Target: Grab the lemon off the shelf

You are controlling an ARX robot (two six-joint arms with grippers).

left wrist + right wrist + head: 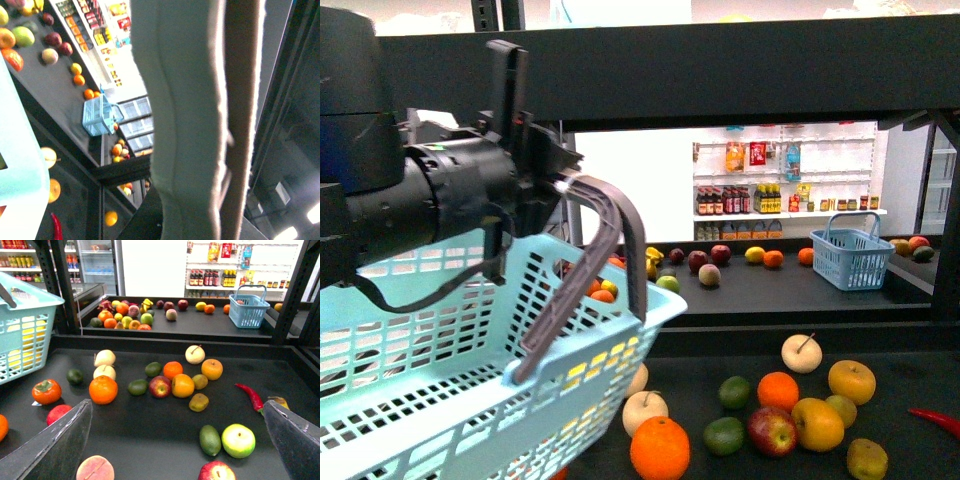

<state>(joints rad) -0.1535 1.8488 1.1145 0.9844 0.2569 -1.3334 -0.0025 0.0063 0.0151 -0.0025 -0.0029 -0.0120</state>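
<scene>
- Left gripper pinches the basket handle, carrying it ready beside the shelf.
- Right gripper, spread, faces the lemon for a reach.

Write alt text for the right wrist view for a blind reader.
The right pincer is open, its two dark fingers framing a dark shelf tier of scattered fruit, including an orange, a red apple and a red chilli. A pale blue basket is close by; a further tier holds more fruit.
</scene>
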